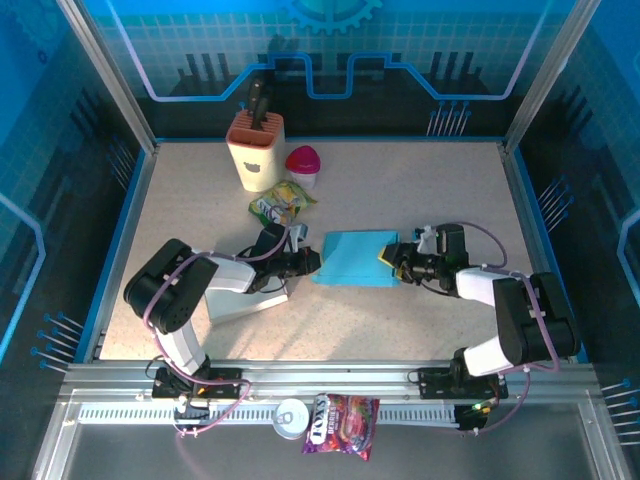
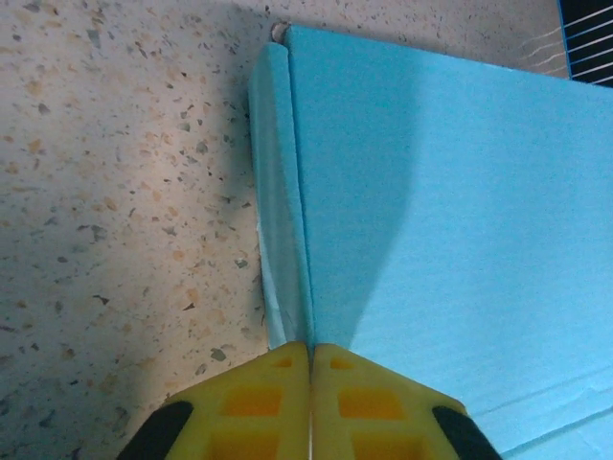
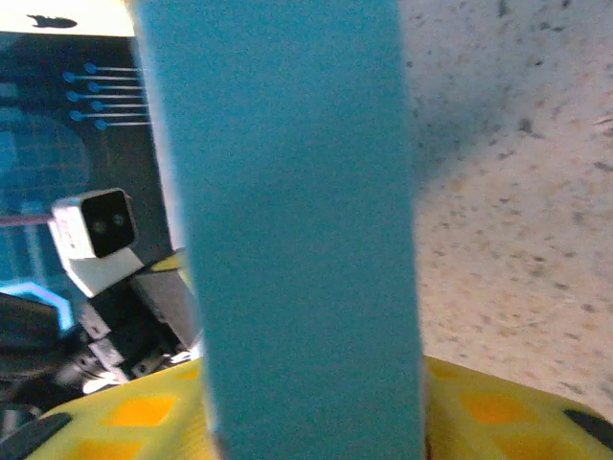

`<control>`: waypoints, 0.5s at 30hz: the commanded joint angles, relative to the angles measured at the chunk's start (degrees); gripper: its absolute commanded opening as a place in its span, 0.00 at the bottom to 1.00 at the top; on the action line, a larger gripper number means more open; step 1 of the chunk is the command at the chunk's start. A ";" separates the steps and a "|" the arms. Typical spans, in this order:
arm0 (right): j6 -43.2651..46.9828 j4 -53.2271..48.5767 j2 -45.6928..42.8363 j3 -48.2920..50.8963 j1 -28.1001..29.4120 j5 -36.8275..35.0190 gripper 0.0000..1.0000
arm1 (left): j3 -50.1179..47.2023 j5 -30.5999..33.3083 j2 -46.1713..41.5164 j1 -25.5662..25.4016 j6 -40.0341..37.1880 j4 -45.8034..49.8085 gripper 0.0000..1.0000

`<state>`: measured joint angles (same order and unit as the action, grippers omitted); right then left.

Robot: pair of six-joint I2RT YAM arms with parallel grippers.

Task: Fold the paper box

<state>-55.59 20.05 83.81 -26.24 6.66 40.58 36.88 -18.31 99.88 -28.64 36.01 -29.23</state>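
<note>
Top view: paper box [image 1: 352, 258], blue and lying flat, sits at the middle of the speckled worktop [image 1: 430, 190] between the two arms.

Left pincer [image 1: 312, 262] meets the box at its 9 o'clock edge. Left wrist view: yellow fingertips [image 2: 263, 393] are pressed together with no gap along the seam. A narrow side flap of the box [image 2: 278, 192] and the crease beside it run straight down into that seam. The pincer [image 2: 311, 369] is closed at the crease, with nothing seen between its fingertips. The broad blue panel spreads away toward 2 o'clock, with bare worktop toward 9 o'clock.

Right pincer [image 1: 392, 256] meets the box at its 3 o'clock edge. Right wrist view: a blue panel of the box [image 3: 287, 192] stands upright through the middle of the frame. One yellow finger [image 3: 124, 412] shows at 7 o'clock and the other at 5 o'clock. The fingers are apart with the panel between them [image 3: 311, 426]. I cannot tell whether they bear on it. Beyond the panel at 9 o'clock is a small white camera [image 3: 93, 222] on the other arm.

Other items, top view, placed from the box:
- Cream knife block [image 1: 255, 150] with dark handles, at 11 o'clock, well apart.
- Pink-lidded cup [image 1: 303, 162], just beside the block.
- Yellow-green snack packet [image 1: 283, 202], at 11 o'clock, near the left arm's wrist.
- White sheet [image 1: 245, 300], lying under the left arm at 8 o'clock.
- Tin can [image 1: 290, 417] and red candy bag [image 1: 342, 423], side by side on the front rail at 6 o'clock.
</note>
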 commanded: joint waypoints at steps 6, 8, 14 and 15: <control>-5.67 -3.47 -3.94 -2.77 0.65 -0.47 0.35 | -3.43 14.84 -18.25 -6.26 -14.19 12.30 0.38; -5.67 -7.12 -5.25 -3.83 0.54 -0.78 0.35 | -3.06 18.32 -21.65 -10.01 -22.36 14.08 0.43; -5.23 -18.39 -7.41 -8.18 -0.47 1.10 0.33 | -3.54 29.16 -27.15 -22.04 -50.44 15.93 0.48; -4.82 -20.63 -7.58 -8.98 -0.73 1.44 0.33 | -3.76 31.52 -27.35 -24.05 -55.06 15.45 0.49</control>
<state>-60.84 8.19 77.54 -32.49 6.83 40.38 33.28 4.58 73.82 -49.56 0.14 -16.47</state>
